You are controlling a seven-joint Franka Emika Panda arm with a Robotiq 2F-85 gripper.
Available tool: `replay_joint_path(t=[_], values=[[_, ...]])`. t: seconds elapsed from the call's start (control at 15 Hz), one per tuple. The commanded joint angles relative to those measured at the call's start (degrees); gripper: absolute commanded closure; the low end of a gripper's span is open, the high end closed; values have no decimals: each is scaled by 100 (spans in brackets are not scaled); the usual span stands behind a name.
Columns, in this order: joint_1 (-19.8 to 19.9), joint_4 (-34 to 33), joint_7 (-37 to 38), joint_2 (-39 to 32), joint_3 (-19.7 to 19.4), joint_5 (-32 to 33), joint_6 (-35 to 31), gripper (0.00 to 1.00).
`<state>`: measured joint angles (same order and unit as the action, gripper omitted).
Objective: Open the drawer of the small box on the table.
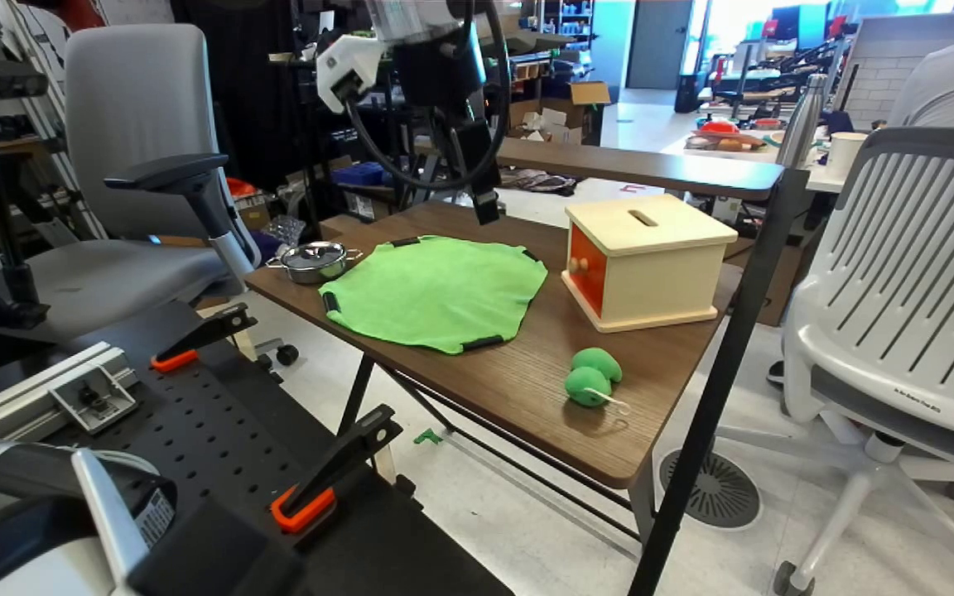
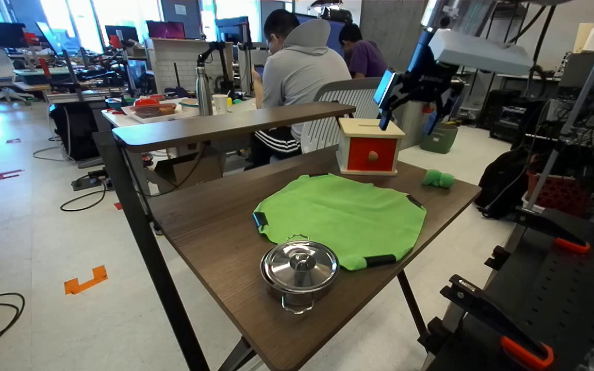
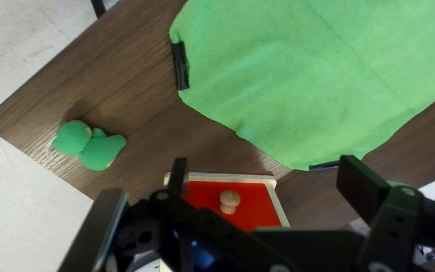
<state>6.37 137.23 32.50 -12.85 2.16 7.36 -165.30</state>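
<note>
- Orange-red drawer [image 2: 361, 154], closed in sm. wooden box [image 1: 652, 280] on table [image 1: 527, 389]; knob [image 3: 230, 200] faces green cloth [image 1: 444, 290], which lies nearly flat, so prob. room to pull out
- Gripper [image 3: 266, 162] hangs above table, jaws spread w/ nothing betw. them, away from knob; prob. set wide to straddle it
- Green toy [image 1: 593, 377] near box, off to side, likely out of drawer's way
- Lidded pot [image 2: 301, 268] past cloth, likely ditto

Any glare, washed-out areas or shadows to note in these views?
In an exterior view, the windows wash out to white and the upper shelf catches pale glare at its near end; in both exterior views, the pot lid shows bright reflections; in the wrist view, a soft shadow lies beside the green object on the table, and the gripper is mostly dark.
</note>
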Motion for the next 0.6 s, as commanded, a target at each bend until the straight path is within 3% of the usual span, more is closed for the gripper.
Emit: replay_joint_path(t=[0.0, 0.27, 0.53], values=[[-134, -218, -559, -574, -16, -1195, -909, 0], [-16, -486, -1049, -991, 185, -2020, -1129, 0], [-177, -803, -1040, -1296, -93, -2203, -995, 0]])
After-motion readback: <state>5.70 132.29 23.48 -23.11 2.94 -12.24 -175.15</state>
